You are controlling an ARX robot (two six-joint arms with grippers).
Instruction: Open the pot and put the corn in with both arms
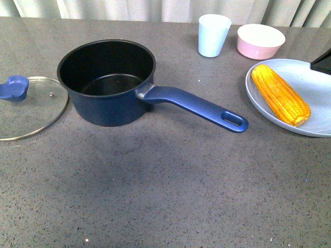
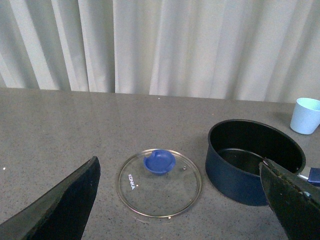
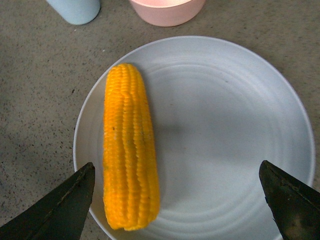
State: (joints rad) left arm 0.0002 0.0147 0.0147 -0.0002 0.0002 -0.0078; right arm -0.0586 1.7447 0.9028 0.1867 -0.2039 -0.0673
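The navy pot (image 1: 107,82) stands open on the grey table, its long handle (image 1: 194,106) pointing right. Its glass lid (image 1: 28,106) with a blue knob lies flat to the left of it. The corn (image 1: 280,93) lies on a pale blue plate (image 1: 318,88) at the right. My left gripper (image 2: 182,200) is open and empty, above the lid (image 2: 160,182) and beside the pot (image 2: 252,160). My right gripper (image 3: 182,200) is open and empty above the plate (image 3: 225,135), with the corn (image 3: 129,150) between its fingers, near one of them. Only a dark corner of the right gripper (image 1: 323,61) shows in the front view.
A light blue cup (image 1: 213,34) and a pink bowl (image 1: 260,41) stand at the back right, behind the plate. Pale curtains hang behind the table's far edge.
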